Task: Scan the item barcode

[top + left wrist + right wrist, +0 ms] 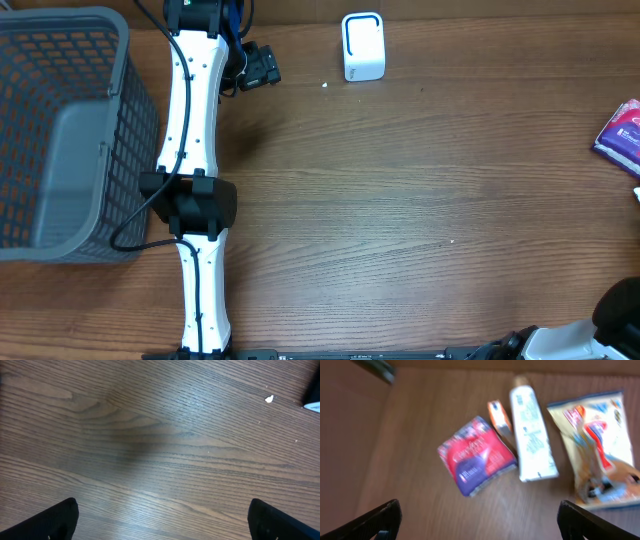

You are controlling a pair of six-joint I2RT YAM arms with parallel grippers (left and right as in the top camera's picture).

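While both sets of jaws stand wide apart and empty, I read the right gripper (477, 517) hovering above a blurred red-and-purple square packet (476, 455). The packet lies just beside a small orange box (499, 416), a white plastic tube (532, 435) and a tan printed pouch (597, 445). The left gripper (162, 517) faces the brown wooden table (150, 435). The white rounded scanner (363, 46) stands well apart, near the table's far edge.

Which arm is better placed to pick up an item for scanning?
Probably right: the right gripper, open, hangs over the packet, tube and snack bag; the left gripper, also open, faces bare table.
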